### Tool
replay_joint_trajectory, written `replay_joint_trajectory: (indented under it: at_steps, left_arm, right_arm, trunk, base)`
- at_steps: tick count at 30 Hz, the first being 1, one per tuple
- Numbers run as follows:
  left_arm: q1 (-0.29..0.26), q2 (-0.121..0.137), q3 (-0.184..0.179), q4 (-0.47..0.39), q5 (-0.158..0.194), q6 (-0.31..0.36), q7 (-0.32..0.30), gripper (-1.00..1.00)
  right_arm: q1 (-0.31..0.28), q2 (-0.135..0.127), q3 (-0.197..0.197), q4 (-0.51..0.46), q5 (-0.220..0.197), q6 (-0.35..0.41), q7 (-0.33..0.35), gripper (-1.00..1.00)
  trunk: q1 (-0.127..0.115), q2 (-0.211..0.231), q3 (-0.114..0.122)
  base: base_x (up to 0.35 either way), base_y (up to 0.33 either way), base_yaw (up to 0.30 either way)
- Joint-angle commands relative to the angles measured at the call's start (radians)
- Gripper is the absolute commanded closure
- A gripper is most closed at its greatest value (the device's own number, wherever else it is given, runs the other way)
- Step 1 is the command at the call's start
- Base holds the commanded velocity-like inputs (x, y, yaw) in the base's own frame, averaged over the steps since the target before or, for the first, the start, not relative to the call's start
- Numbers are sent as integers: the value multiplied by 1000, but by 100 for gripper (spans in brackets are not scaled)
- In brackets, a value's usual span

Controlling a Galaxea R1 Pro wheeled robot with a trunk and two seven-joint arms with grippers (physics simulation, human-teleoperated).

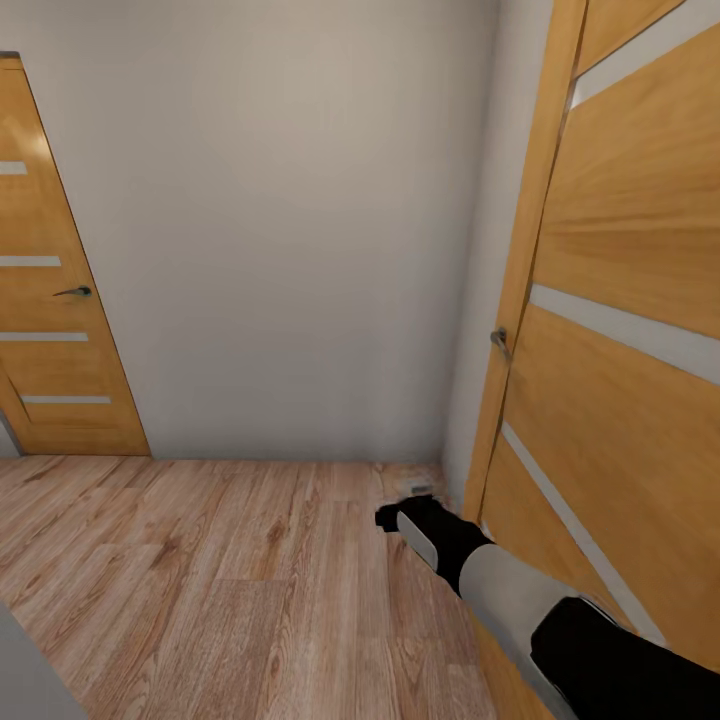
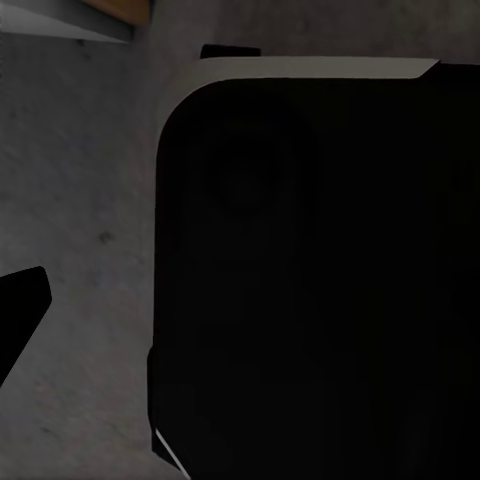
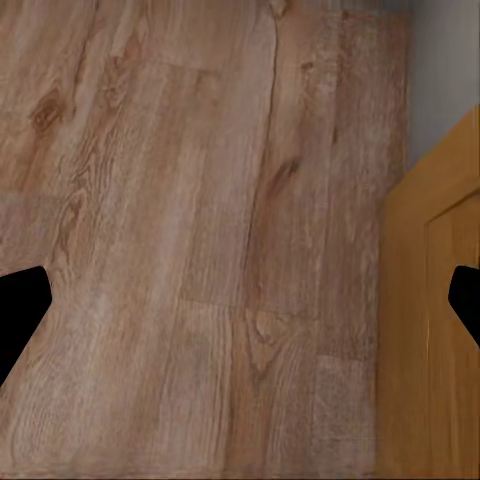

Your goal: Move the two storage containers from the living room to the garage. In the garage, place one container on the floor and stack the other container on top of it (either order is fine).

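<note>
**In a hallway corner, both grippers empty, no tubs in sight**

The head view looks down into a corner: a pale grey wall (image 1: pixel 290 220) ahead, a wooden door (image 1: pixel 55 300) with a dark handle at the left, and a second wooden door (image 1: pixel 620 330) standing close at the right, its handle (image 1: pixel 499 342) near the edge. Light wood-plank flooring (image 1: pixel 200 560) runs up to the wall.

The right arm (image 1: pixel 500 585) reaches forward low beside the right-hand door, and the right gripper (image 3: pixel 240 300) points down at the planks with its dark fingertips (image 3: pixel 20 310) spread wide apart and nothing between them. In the left wrist view, one dark fingertip (image 2: pixel 20 305) shows over grey floor beside a large black rounded part of the robot (image 2: pixel 320 270); I cannot tell how far the left gripper is open, and nothing shows in its hold.

Neither orange-red container appears here, so where they lie cannot be told. The step looks like travel between rooms. The next move probably calls for turning the base away from this corner, keeping the right arm off the door.
</note>
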Motion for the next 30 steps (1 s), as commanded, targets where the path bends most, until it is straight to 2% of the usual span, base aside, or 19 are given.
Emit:
replay_joint_trajectory:
  at_steps: [1, 4, 6, 11, 12, 14, 20, 23, 25, 28, 30]
  left_arm:
    - [1, 0, -1, -1, 8, -1, 1, -100]
    - [1, 0, 0, -1, 8, -1, 2, -100]
    - [1, 1, 3, -1, 9, 0, 2, -100]
    - [1, 1, 6, -1, 10, 0, 2, -100]
    - [1, 1, 6, -1, 9, 0, 1, -100]
    - [1, 0, 6, -1, 9, 0, 1, -100]
    - [1, -1, 7, -1, 8, 0, 1, -100]
    - [1, -1, 7, -1, 8, 0, 1, -100]
    - [1, -1, 7, -1, 8, 0, 1, -100]
    - [1, -1, 7, -1, 8, 0, 1, -100]
    - [1, -1, 7, -1, 8, 0, 1, -100]
  right_arm:
    - [15, 0, 8, -1, -7, -5, -7, -100]
    - [72, 0, 11, 2, -3, -25, -7, -100]
    - [124, 0, 12, 3, 23, -33, -7, -100]
    - [192, 0, 13, 2, 78, -47, -6, -100]
    - [242, 0, 13, 3, 96, -61, -6, -100]
    - [284, 0, 13, 3, 101, -79, -6, -100]
    - [320, 0, 13, 5, 104, -112, 27, -100]
    - [325, -11, 13, 86, 104, -163, 102, -100]
    - [326, -16, 13, 187, 104, -237, 148, -100]
    - [327, -14, 12, 304, 103, -338, 194, -100]
    - [340, -17, 12, 333, 103, -369, 212, -100]
  trunk:
    - [0, -1, -1]
    - [0, -1, -1]
    - [0, -1, -1]
    - [0, -1, -1]
    - [0, -1, -1]
    - [0, -1, -1]
    - [0, -1, -1]
    - [0, -1, -1]
    - [0, -1, -1]
    - [0, -1, -1]
    - [0, -1, -1]
  base:
    - [0, 0, 0]
    - [0, 0, 0]
    - [0, 0, 0]
    - [0, 0, 0]
    - [0, 0, 0]
    - [0, 0, 0]
    - [0, 0, 0]
    - [0, 0, 0]
    - [0, 0, 0]
    - [0, 0, 0]
    - [0, 0, 0]
